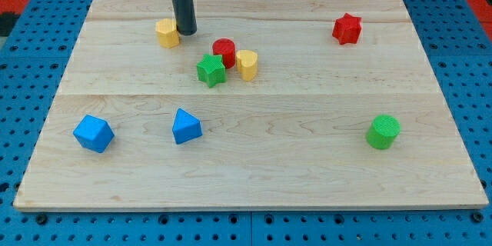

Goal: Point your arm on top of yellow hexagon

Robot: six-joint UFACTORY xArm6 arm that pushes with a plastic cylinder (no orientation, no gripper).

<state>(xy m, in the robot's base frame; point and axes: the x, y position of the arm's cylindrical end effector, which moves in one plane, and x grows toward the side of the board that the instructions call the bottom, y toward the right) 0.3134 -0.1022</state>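
Resting w/ my tip (186,31) just right of the yellow hexagon (167,33), about touching it. No jaws on this rod, so nothing released or clenched. Next move, I judge: a short shift left.

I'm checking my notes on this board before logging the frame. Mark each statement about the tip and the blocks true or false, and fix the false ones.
1. My tip stands just to the view's right of the yellow hexagon. True.
2. The red cylinder, the green star and a second yellow block sit bunched together near the board's middle. True.
3. The red star lies at the view's bottom left. False: it lies at the view's top right.
4. There are three blue blocks. False: only two, a blue cube-like block and a blue wedge-like block, both at the view's lower left.
5. The green cylinder stands alone at the view's lower right. True.
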